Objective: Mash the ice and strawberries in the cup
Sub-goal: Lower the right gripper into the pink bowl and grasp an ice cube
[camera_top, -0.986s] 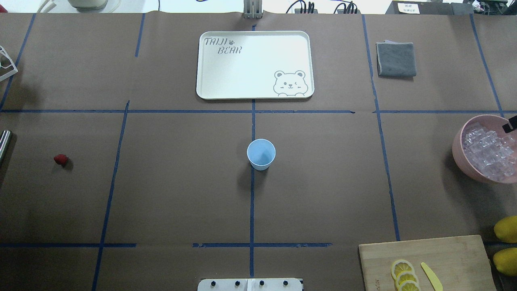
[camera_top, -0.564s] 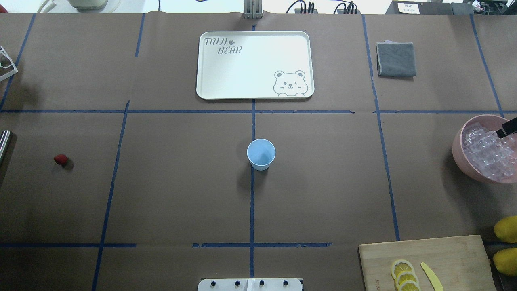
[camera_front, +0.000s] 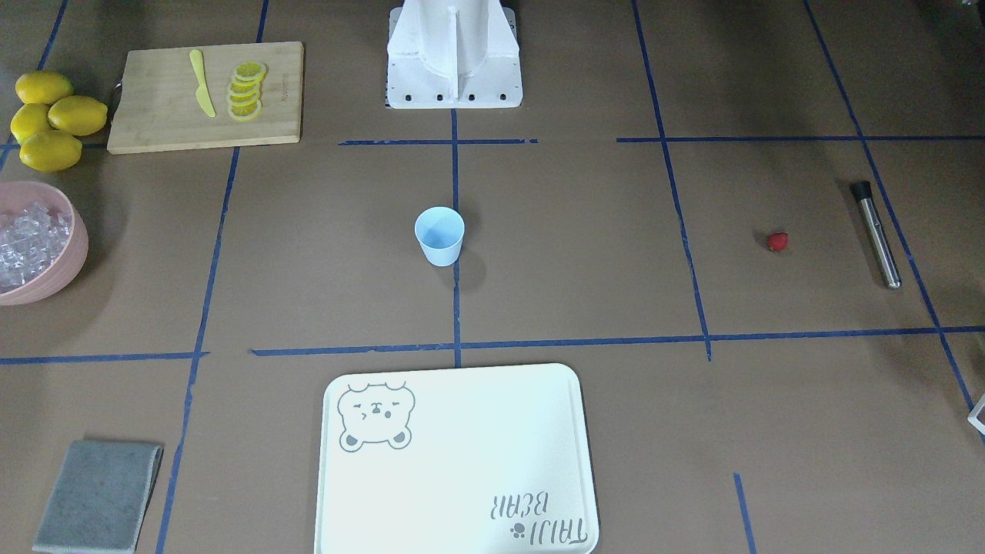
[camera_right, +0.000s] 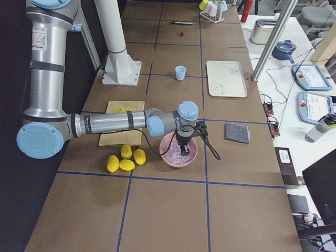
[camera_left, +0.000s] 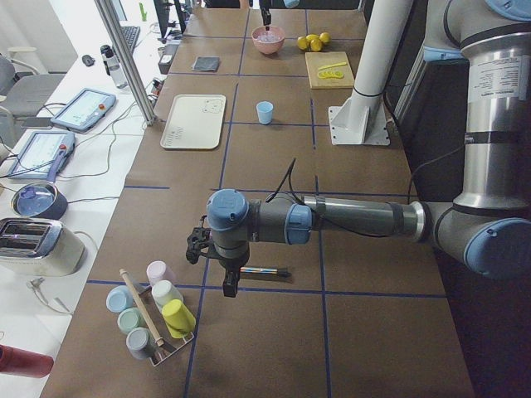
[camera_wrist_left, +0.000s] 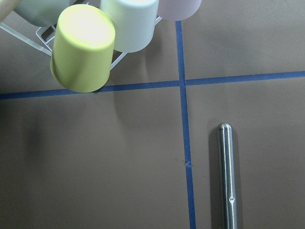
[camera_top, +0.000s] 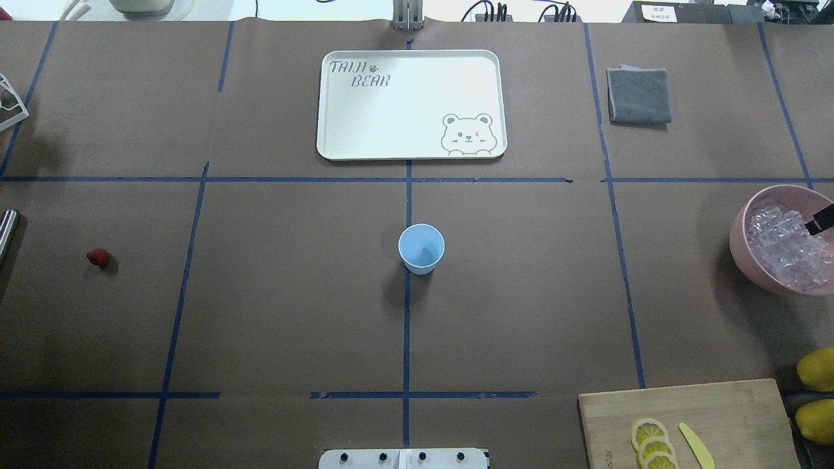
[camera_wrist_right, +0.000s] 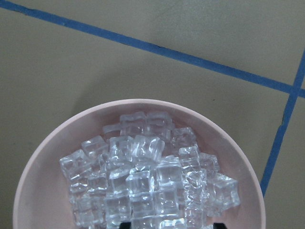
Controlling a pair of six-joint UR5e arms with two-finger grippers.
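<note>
Ice-fetching step: right claw (camera_right: 184,150) low over ice (camera_wrist_right: 143,181) in bowl (camera_wrist_right: 40,191), left claw (camera_left: 229,288) near muddler (camera_wrist_left: 226,176); right fingers far apart, not together; left ones apart or together, cannot tell. Next: clamp one cube, carry to cup (camera_top: 421,246).

The overhead view looks forward and down from behind the robot, taking in most of the bench (camera_top: 260,312). The front-facing one looks back from across it, steeply down, so both share the cup (camera_top: 421,248) and tray (camera_front: 462,462), turned end for end. The two side views look along the bench from opposite ends, high and far off. The left wrist camera sits close over a steel rod (camera_wrist_left: 227,176) and a yellow tumbler (camera_wrist_left: 83,47). The right wrist camera hangs close above the pink bowl (camera_wrist_right: 143,104) of ice (camera_wrist_right: 143,181), which the overhead view catches at its right edge.
</note>
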